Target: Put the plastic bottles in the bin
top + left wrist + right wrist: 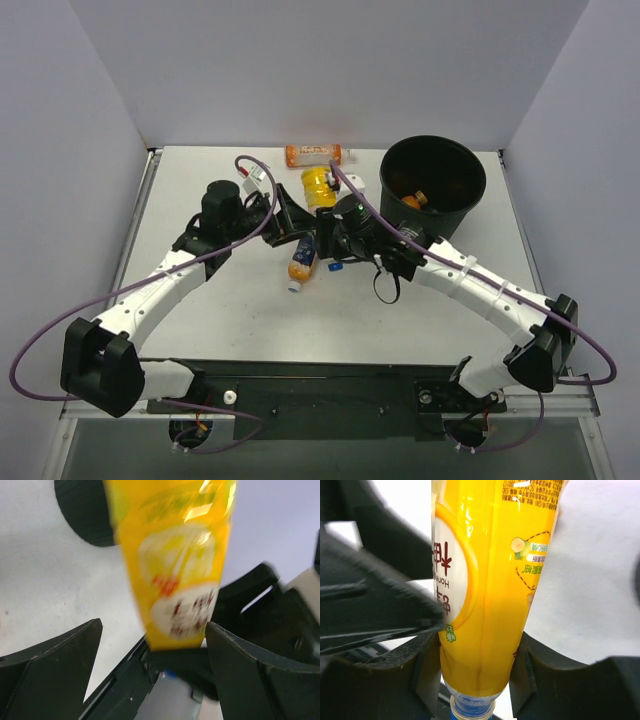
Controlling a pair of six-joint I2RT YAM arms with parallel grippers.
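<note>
A glossy, yellow-labelled plastic bottle (485, 580) is clamped in the right pincer (476, 662) — blue cap (470, 714) pointing toward the wrist — above the white surface (260, 320), near the tapered black bin (458, 215). The left pincer (154, 625) is spread wide around it.

**Right wrist view: one bottle, held**

- Plastic bottle (485, 590): yellow liquid and a yellow label with printed text and a white round panel. It stands neck down, with a blue cap ring just visible at the lower edge.
- Right gripper (475, 672): two dark fingers (425, 677) press the bottle's lower body from either side.
- Dark blurred shape (365, 595): fills the left side and reaches the bottle's left flank. What it is cannot be told.
- Table (590, 580): pale surface behind, on the right.
</note>
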